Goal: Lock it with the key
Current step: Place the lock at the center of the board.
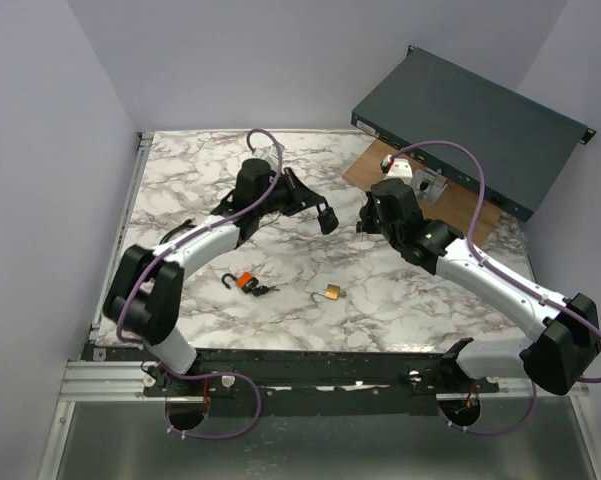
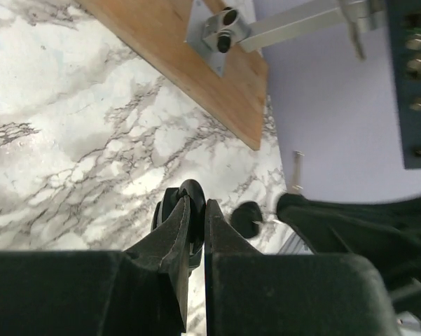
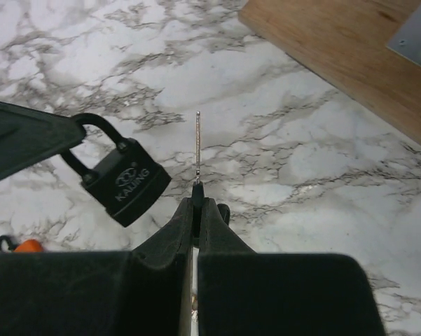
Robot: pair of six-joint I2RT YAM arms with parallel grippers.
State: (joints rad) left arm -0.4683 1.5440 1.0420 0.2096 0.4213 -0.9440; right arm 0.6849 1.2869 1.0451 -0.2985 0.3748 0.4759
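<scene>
**Three padlocks, several keys, two claws**

Nearest me, two padlocks lie on the marble table. An orange padlock sits left of centre with its shackle swung open. A brass padlock lies to its right, apart from it.

Farther in, above the table, the left claw is pinched narrow on the shackle of the third, the black padlock, which hangs tilted. From the right, the right claw is closed tight on a key. Its blade points outward, near the black padlock but not touching it.

At the far right lies one wooden board carrying a metal bracket. One dark box stands behind it.
</scene>
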